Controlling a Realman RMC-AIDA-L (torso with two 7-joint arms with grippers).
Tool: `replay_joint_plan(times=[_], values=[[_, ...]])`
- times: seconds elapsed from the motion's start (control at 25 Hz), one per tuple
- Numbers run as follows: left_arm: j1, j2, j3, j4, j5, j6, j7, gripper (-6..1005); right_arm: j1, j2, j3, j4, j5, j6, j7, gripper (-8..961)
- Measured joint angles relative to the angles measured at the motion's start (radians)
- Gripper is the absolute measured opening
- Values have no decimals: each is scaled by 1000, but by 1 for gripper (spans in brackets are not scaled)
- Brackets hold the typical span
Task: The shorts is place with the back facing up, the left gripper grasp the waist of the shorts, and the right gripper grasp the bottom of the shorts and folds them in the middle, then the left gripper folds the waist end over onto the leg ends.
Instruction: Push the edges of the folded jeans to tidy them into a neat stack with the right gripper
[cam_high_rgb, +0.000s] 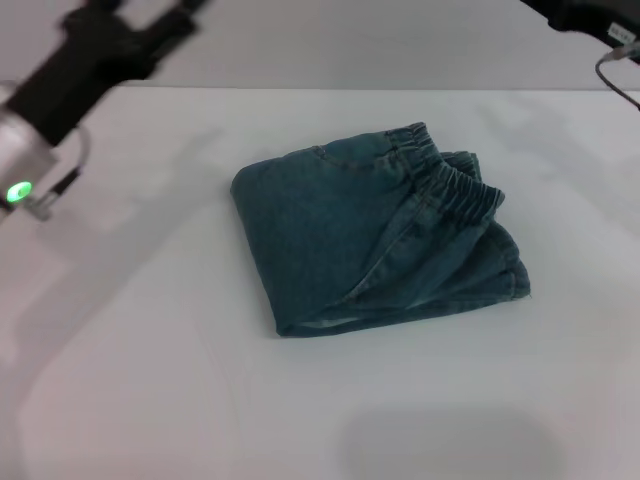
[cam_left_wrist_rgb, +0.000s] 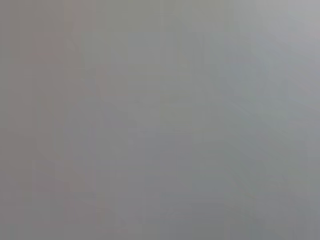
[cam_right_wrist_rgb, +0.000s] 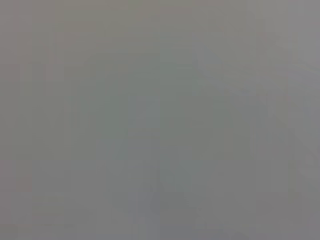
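The shorts (cam_high_rgb: 330, 230) lie folded into a compact blue denim bundle in the middle of the white table (cam_high_rgb: 150, 380). The gathered elastic waist (cam_high_rgb: 445, 180) rests on top at the bundle's right side, above the lower layers, whose edges (cam_high_rgb: 505, 283) show beneath it. The fold line runs along the left edge. My left gripper (cam_high_rgb: 145, 12) hangs lifted at the far left, well away from the shorts, open and holding nothing. Only a black part of the right arm (cam_high_rgb: 585, 15) shows in the far right corner. Both wrist views show plain grey.
The white tabletop spreads on all sides of the shorts. A thin cable (cam_high_rgb: 618, 70) hangs from the right arm at the far right edge. A soft shadow falls on the table near the front edge.
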Motion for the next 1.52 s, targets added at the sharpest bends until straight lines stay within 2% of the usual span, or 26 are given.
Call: replay_joint_plan(times=[0.12,0.28,0.52,0.6,0.68,0.84,0.92,1.08,1.32,1.52], values=[[60,2,-12,-21,-102,23,58,856,12,-29,-41,-19,-42,-146,48,577],[126,2,-42,-22,-163,42,75,856,59,-63,-107,-70,-182,-292,183,576],[173,1,-52,-24,-192,71,75,856,179,-70,-140,-149,-475,-489,412,575],[177,1,-50,-26,-193,76,76,856,234,-64,-170,-156,-576,-545,496,574],[176,0,-45,-35,-193,80,76,856,279,-48,-202,-158,-656,-579,547,575],[164,0,-45,-74,-194,96,77,856,335,8,-256,-168,-775,-610,592,577],[158,0,-49,-94,-194,103,78,856,353,27,-298,-167,-803,-614,615,577],[162,0,-52,-105,-196,114,78,856,371,36,-428,-163,-800,-608,672,577],[164,1,-52,-105,-197,115,78,856,369,37,-472,-162,-799,-590,706,576],[156,1,-52,-106,-198,115,78,856,359,37,-551,-158,-800,-541,728,576]])
